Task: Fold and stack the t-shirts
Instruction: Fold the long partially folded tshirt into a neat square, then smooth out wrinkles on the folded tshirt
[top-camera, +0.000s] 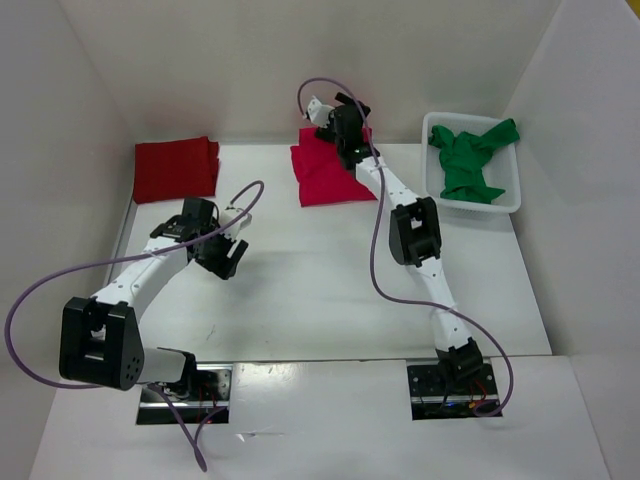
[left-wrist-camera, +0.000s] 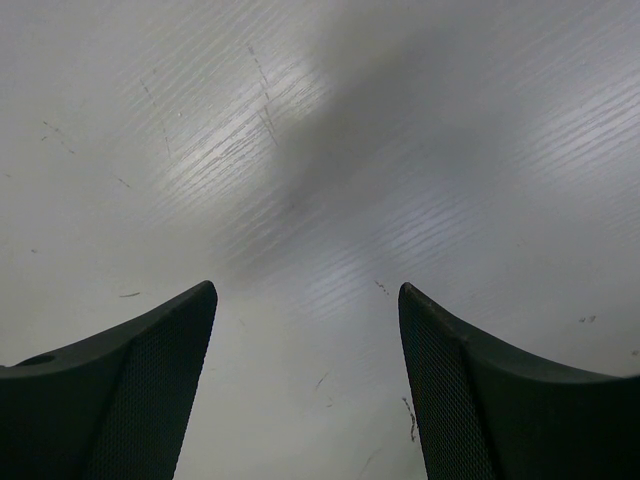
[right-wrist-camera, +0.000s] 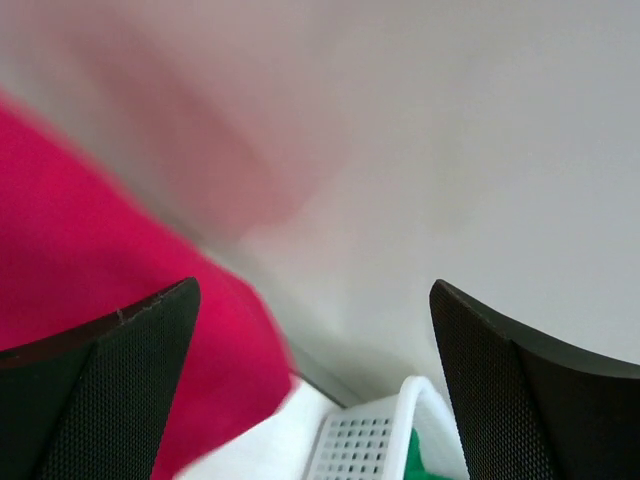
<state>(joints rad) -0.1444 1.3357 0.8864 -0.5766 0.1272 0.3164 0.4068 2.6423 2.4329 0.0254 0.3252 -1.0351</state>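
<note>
A folded dark red t-shirt (top-camera: 175, 168) lies at the table's far left. In the far middle lies a folded crimson t-shirt (top-camera: 328, 178), which fills the left of the right wrist view (right-wrist-camera: 100, 250). A crumpled green t-shirt (top-camera: 470, 160) sits in the white basket (top-camera: 512, 190), with a sliver of it showing in the right wrist view (right-wrist-camera: 420, 466). My right gripper (top-camera: 352, 118) (right-wrist-camera: 312, 285) hovers open over the crimson shirt's far edge, nothing between its fingers. My left gripper (top-camera: 230, 255) (left-wrist-camera: 306, 290) is open over bare table, holding nothing.
The white perforated basket (right-wrist-camera: 370, 440) stands at the far right against the side wall. White walls enclose the table on three sides. A purple cable loops off each arm. The table surface (left-wrist-camera: 300, 150) under the left gripper is scratched.
</note>
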